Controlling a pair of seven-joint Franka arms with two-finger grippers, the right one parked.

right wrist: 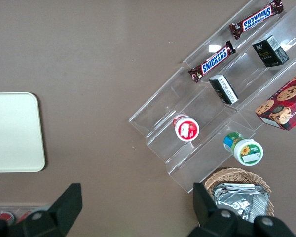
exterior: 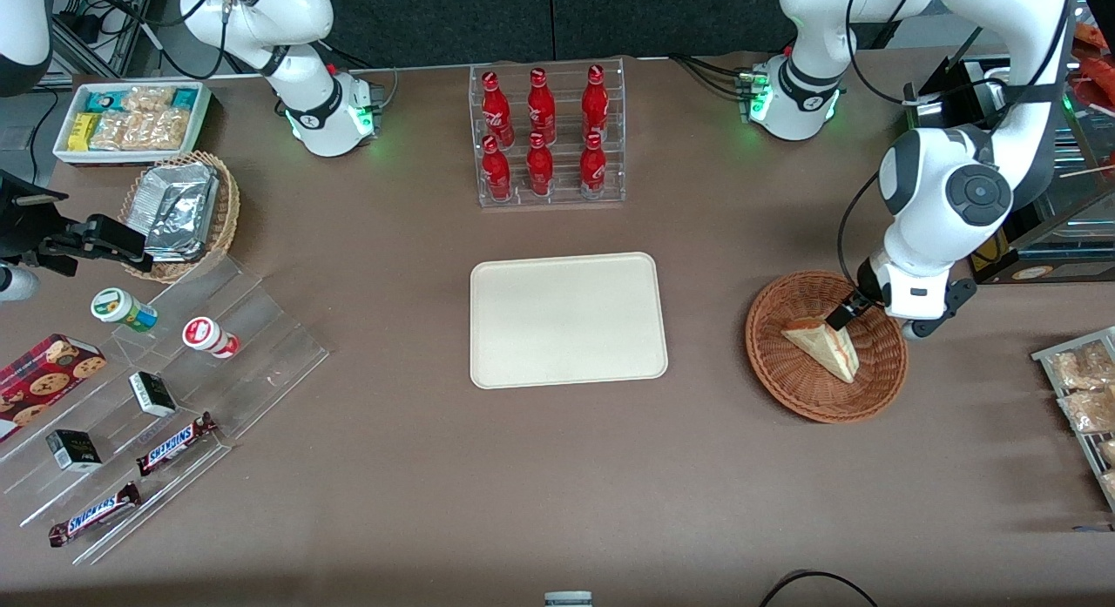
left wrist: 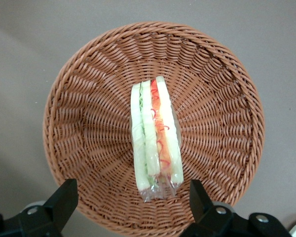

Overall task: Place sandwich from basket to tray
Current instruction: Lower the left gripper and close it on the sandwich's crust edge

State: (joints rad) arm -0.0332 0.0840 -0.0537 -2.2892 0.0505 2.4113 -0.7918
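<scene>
Hovering low over the basket, the gripper spreads its two black fingers wide, one to each side of the sandwich, holding nothing. That single sandwich is a triangular wedge in clear wrap, with pale bread slices and green and red-orange filling along its cut edge, lying in the middle of the round, reddish-brown woven wicker bowl. In the middle of the bench lies one flat cream-white tray, rectangular with rounded corners and a low rim, bare. Farther from the front camera than the tray, a clear acrylic rack holds six glossy red bottles, three in each of two rows.
</scene>
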